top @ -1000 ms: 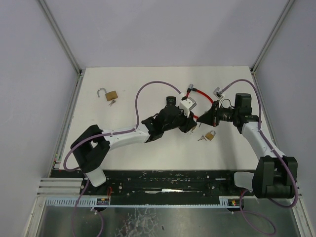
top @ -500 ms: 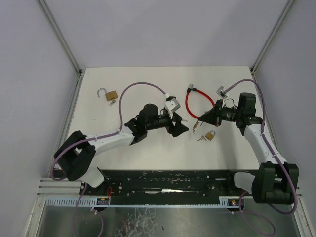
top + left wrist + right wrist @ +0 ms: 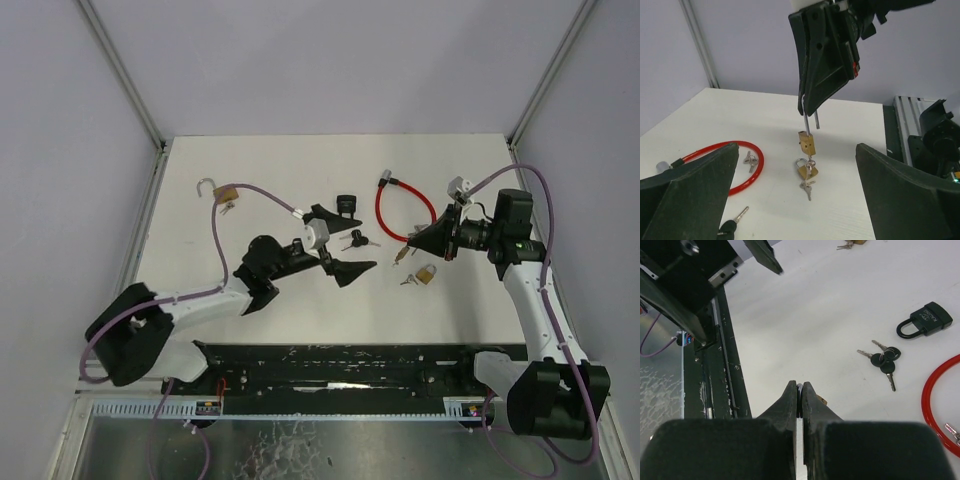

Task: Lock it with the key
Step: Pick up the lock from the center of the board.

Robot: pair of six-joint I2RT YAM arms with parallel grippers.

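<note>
The left fingers (image 3: 352, 270) stand wide apart and empty above the table (image 3: 250, 170), near a black padlock (image 3: 346, 204) and black keys (image 3: 358, 240); the right fingers (image 3: 822, 70) are clamped on the shackle of a small brass padlock (image 3: 806, 142), which hangs just above another brass padlock (image 3: 807, 171) beside a red cable lock (image 3: 715, 148).

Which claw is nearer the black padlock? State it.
Left. The open left claw sits just on the robot's side of the black padlock; the right claw, shut on a brass padlock, is farther off to its right.
</note>
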